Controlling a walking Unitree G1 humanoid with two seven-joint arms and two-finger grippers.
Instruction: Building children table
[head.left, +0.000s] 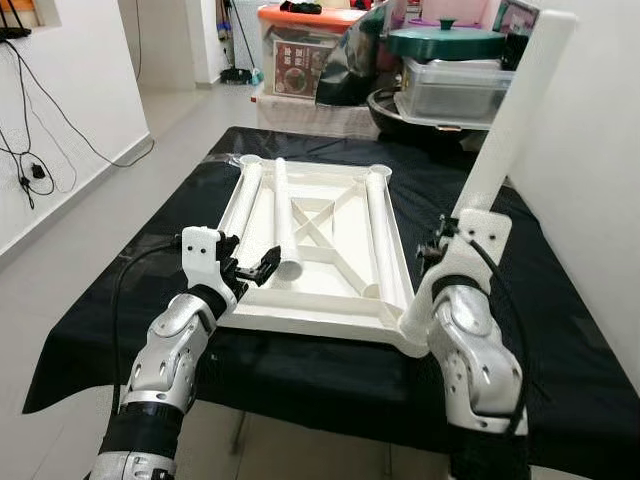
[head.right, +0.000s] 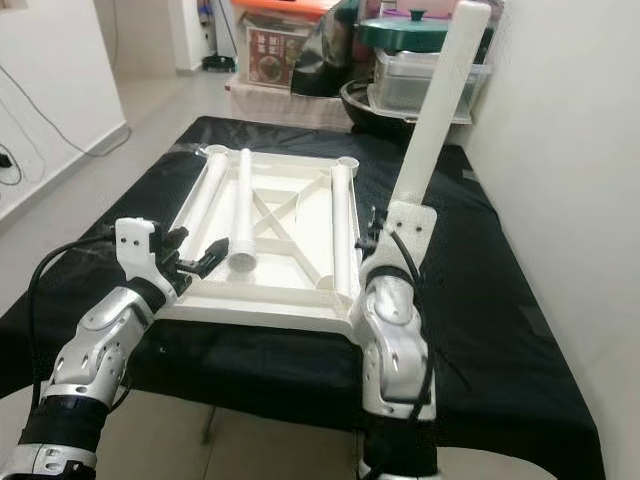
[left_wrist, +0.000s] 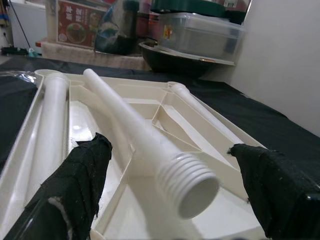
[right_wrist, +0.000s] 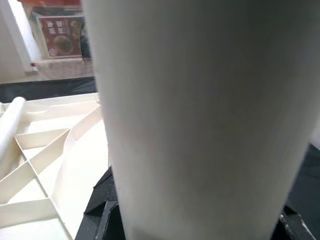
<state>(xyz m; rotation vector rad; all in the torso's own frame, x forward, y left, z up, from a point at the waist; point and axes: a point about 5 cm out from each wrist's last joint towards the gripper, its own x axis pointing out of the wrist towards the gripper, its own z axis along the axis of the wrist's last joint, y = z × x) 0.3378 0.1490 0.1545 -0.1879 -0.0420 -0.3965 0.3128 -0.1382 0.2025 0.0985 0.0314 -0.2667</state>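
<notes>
Head view: an upturned tabletop (head.left: 330, 300) lies on a black cloth (head.left: 560, 330), three legs (head.left: 285, 215) resting in it. The right gripper (head.left: 445, 245) is clamped on a fourth leg (head.left: 515, 110), upright at the near right corner. Left wrist view: the left gripper (left_wrist: 170, 192), fingers (left_wrist: 80, 185) apart, flanks a leg's threaded end (left_wrist: 192, 185). Right wrist view: the held leg fills the front.

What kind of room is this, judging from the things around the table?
Probably a room in a home, used partly for storage. Stacked plastic storage boxes and a green lidded pot stand behind the black-covered table, cables hang down the white wall, and the floor is pale tile.
</notes>
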